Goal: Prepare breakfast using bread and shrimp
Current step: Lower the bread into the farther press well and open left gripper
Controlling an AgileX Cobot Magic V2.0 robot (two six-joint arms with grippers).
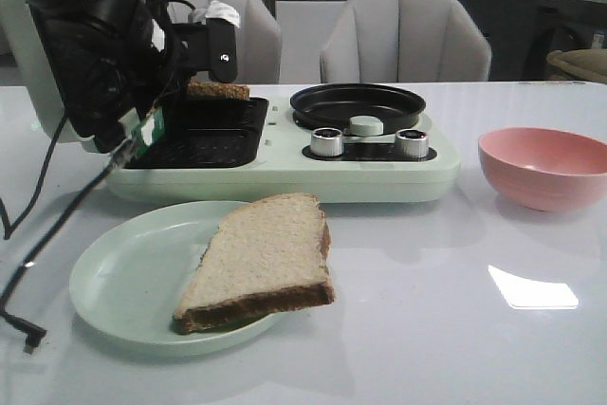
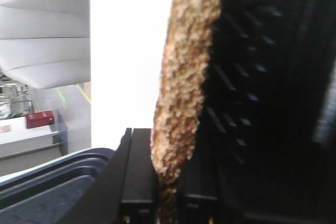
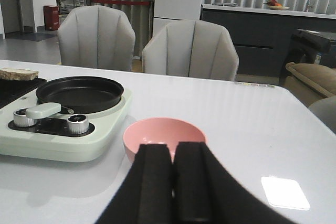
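One bread slice [image 1: 261, 258] lies on the pale green plate [image 1: 114, 282] at the front left. My left gripper [image 1: 194, 73] is shut on the second bread slice [image 1: 218, 90] and holds it nearly flat over the black grill tray [image 1: 204, 135] of the green cooker. In the left wrist view the slice [image 2: 184, 77] is between my fingers [image 2: 139, 171] against the ridged grill. My right gripper [image 3: 173, 150] is shut and empty, well back from the pink bowl [image 3: 165, 135]. No shrimp shows; the bowl's inside is mostly hidden.
The green cooker [image 1: 285, 177] holds a round black pan [image 1: 358, 104], a pale green knob [image 1: 366, 125] and two metal dials [image 1: 326, 141]. The pink bowl [image 1: 545, 166] stands at the right. Two grey chairs [image 1: 403, 40] stand behind the table. Cables hang at the left.
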